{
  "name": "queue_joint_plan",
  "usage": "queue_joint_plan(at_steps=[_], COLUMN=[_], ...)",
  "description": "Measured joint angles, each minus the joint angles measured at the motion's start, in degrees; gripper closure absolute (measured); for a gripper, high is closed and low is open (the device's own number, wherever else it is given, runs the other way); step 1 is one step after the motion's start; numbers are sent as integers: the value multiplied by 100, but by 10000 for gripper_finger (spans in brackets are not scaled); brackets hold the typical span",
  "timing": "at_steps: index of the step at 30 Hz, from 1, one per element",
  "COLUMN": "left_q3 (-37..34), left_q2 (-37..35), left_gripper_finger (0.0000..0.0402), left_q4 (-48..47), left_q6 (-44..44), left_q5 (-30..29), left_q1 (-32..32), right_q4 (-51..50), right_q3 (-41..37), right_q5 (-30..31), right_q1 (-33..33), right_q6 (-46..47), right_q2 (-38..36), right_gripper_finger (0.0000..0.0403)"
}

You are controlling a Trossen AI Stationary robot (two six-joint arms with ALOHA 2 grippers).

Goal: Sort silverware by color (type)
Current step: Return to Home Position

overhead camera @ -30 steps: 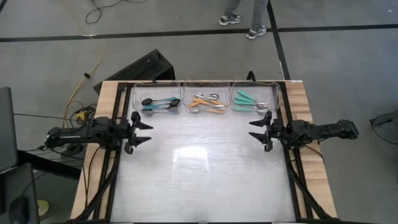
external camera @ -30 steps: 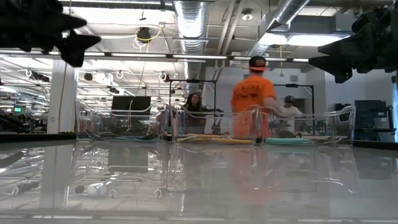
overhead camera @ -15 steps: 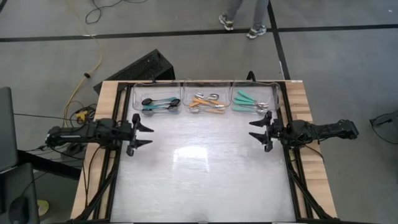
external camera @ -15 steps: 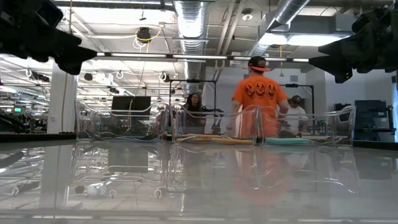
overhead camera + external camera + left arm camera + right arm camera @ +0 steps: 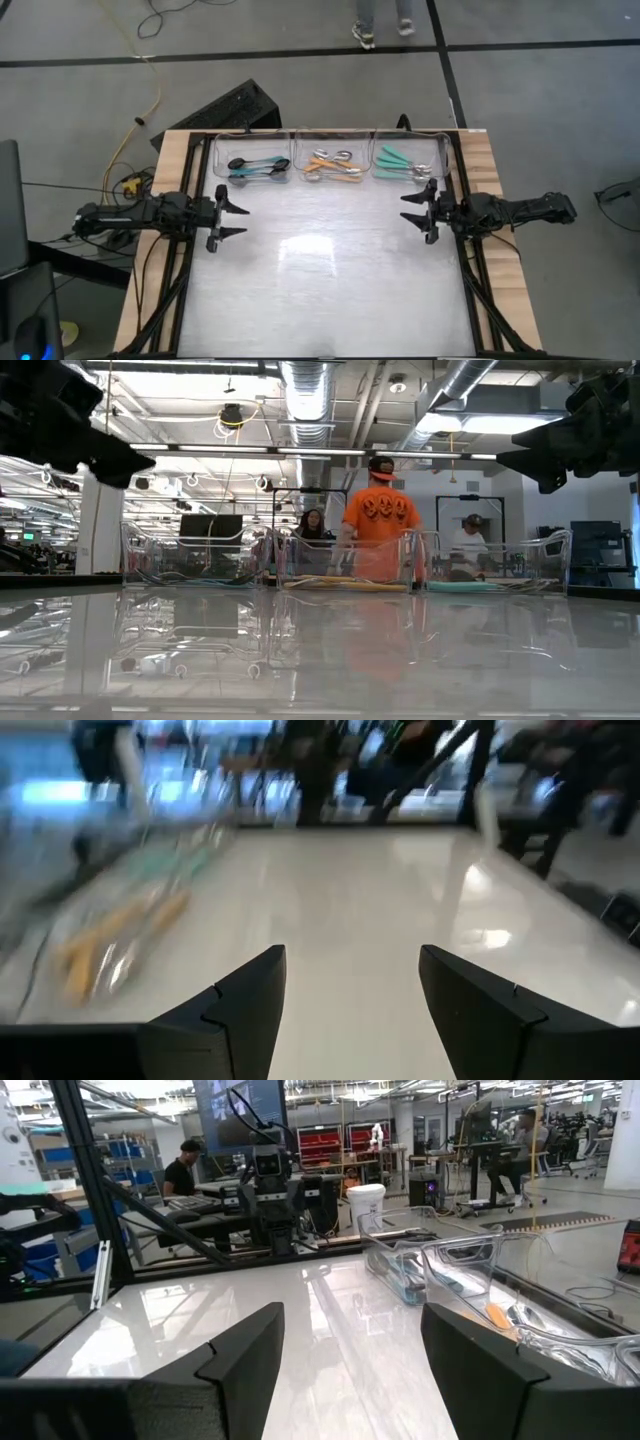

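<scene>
The sorting itself looks finished, and the step in hand is the return to rest. Three clear bins stand in a row along the far edge of the counter (image 5: pixel 330 290). The left bin (image 5: pixel 250 145) holds the blue-handled spoons (image 5: pixel 255 167) with black bowls. The centre bin (image 5: pixel 330 142) holds the orange-handled spoons (image 5: pixel 335 166). The right bin (image 5: pixel 420 145) holds the teal-handled spoons (image 5: pixel 400 163). No spoon shows on the open counter in front of them.

The left claw (image 5: pixel 238 219) hovers over the counter's left edge, just in front of the left bin. It is released, jaws spread wide with nothing between them. The right claw (image 5: pixel 406 208) hovers near the right edge, in front of the right bin, equally released and empty. Both arms lie stretched in from the sides, and the two claws face each other across the bare middle.

Beyond the counter a person in an orange shirt (image 5: pixel 380 520) stands in the room, well clear of the arms.

The next move likely calls for no grasp at all. Each arm would need only to draw back to its resting pose, staying clear of the bin walls so the sorted groups are not disturbed.
</scene>
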Motion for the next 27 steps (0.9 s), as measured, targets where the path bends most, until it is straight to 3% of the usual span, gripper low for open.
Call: queue_joint_plan(at_steps=[10, 16, 22, 27], left_q3=[-184, -452, -462, -462], left_q2=[-15, -21, 4, -17], left_gripper_finger=[184, 184, 184, 184], left_q4=[809, 2285, 1490, 1740], left_q6=[514, 429, 752, 679], left_q5=[519, 402, 54, -52], left_q1=[0, 0, -3, 0], right_q4=[0, 0, 2, 2], right_q3=[0, -1, 1, -1], right_q5=[7, 5, 8, 7], right_q1=[0, 0, 1, 1], right_q6=[-1, 0, 1, 0], right_q2=[2, 1, 2, 2], right_gripper_finger=[138, 138, 138, 138])
